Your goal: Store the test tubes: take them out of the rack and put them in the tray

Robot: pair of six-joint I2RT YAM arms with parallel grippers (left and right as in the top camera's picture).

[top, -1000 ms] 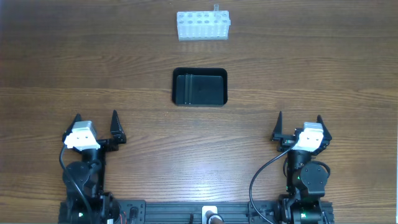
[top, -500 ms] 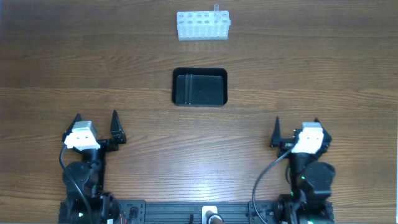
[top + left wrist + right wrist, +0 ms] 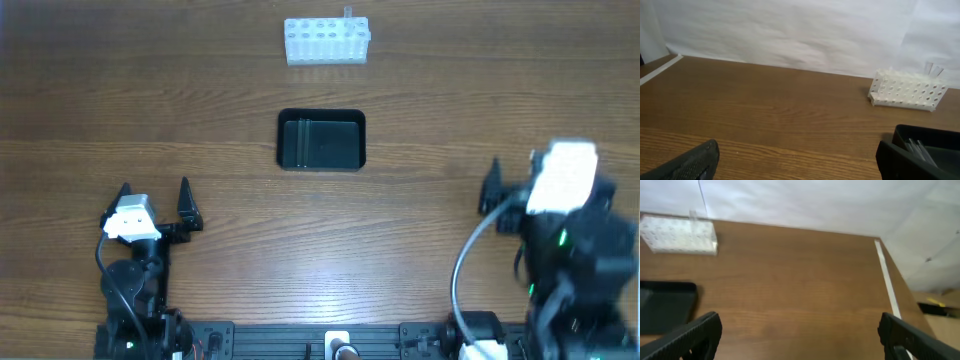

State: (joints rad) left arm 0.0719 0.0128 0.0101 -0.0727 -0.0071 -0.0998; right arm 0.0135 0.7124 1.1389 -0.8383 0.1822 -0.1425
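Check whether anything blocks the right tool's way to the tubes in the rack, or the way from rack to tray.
Nothing visible does. Bare table lies between the right tool and the tubes at the rack corner, and between the rack and the tray.

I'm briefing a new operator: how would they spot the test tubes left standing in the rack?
On the wooden table, look past the black tray to the white rack at the far edge. The test tubes are the two clear ones standing up at the rack's right end.
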